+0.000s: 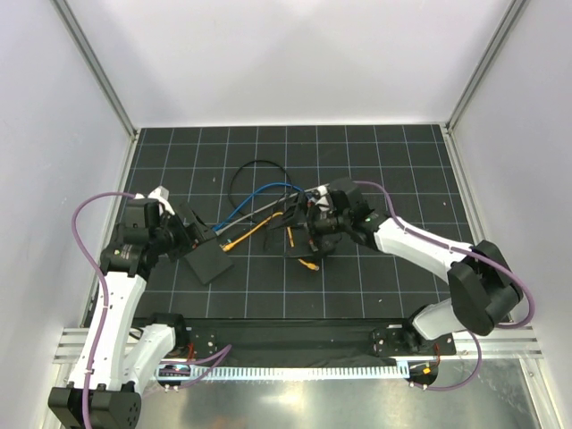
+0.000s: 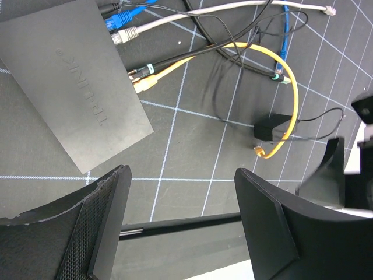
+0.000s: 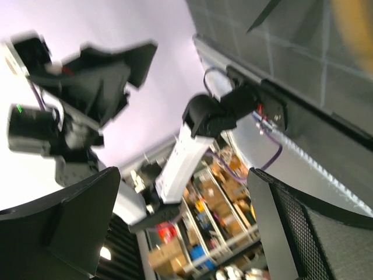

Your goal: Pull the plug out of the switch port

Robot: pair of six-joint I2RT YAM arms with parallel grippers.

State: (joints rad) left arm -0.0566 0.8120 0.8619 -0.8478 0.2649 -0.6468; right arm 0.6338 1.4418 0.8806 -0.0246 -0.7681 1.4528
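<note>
Black switch [image 2: 76, 87] carries five cables [image 2: 119, 18] along its socket edge. Yellow plug [image 2: 144, 85] rests against that edge, seating indeterminate. Left gripper [image 2: 180, 175], just off the switch corner, and right gripper [image 3: 183, 175], over its cables, have jaws apart and empty. Extraction judged outstanding.

A robotics lab: white panels [image 1: 286, 63] and aluminium rails [image 1: 96, 67] are enclosing a grid mat [image 1: 375, 286] toward twelve o'clock, with stocked shelves [image 3: 215, 239] beyond.

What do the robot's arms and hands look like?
The left arm and right arm are white tubes with chunky black joints. A thin purple cable loops along each. The left hand and right hand each have two wide black fingers with meshy insides.
</note>
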